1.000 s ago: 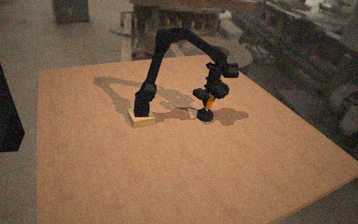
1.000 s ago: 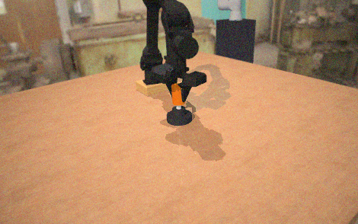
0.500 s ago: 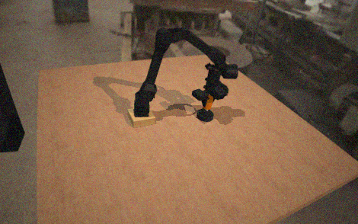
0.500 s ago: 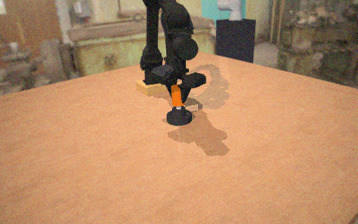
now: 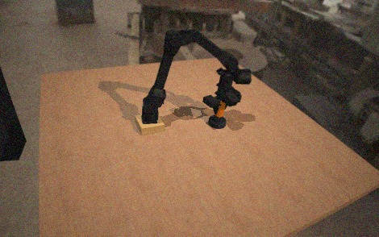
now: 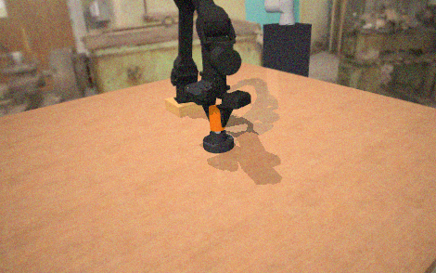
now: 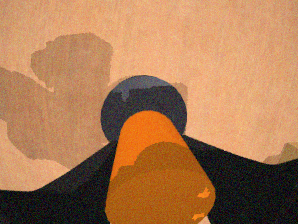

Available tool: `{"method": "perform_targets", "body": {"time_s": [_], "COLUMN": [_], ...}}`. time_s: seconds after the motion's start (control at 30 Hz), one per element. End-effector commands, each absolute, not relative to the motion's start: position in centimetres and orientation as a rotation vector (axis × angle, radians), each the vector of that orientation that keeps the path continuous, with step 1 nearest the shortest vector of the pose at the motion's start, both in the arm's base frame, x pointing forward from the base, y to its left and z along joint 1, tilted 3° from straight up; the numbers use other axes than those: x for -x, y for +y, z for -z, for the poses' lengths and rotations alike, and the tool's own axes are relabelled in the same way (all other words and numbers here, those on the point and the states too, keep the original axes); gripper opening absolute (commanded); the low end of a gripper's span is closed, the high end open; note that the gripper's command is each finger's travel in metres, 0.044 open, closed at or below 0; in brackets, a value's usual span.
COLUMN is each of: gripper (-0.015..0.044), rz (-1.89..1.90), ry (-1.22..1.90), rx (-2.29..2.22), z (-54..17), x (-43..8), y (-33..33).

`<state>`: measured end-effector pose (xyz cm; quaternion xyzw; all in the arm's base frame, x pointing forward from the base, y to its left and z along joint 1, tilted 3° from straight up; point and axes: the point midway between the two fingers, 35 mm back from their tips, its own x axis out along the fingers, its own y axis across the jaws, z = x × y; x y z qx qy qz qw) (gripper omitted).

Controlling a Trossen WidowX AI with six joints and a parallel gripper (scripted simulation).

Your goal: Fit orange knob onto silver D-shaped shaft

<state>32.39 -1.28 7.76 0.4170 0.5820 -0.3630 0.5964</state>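
The orange cylindrical knob (image 5: 220,110) (image 6: 215,119) (image 7: 150,165) stands near-upright just above the round black pedestal (image 5: 217,122) (image 6: 218,143) (image 7: 142,96), presumably for alignment of the flats. The black parallel-jaw gripper (image 5: 221,106) (image 6: 216,113) (image 7: 149,144) is partly open, fingers closed firmly on the knob's sides, evidently leaving its underside free. In the top view, the pale yellow base block (image 5: 152,129) (image 6: 178,108) lies at the pedestal's nine o'clock, well apart.
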Motion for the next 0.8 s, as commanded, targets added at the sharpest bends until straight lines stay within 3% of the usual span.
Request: {"method": "perform_targets", "body": {"time_s": [0.0,0.57,0.77], "gripper": [0.0,0.0,0.0157], "rz": [0.845,0.842,0.842], "ry": [1.349,1.352,1.352], "rx": [-0.969,-0.967,-0.967], "z": [-7.35,-6.85,-6.85], "x": [-32.42,-32.49,-32.49], "y": [-1.29,-1.25,-1.25]}}
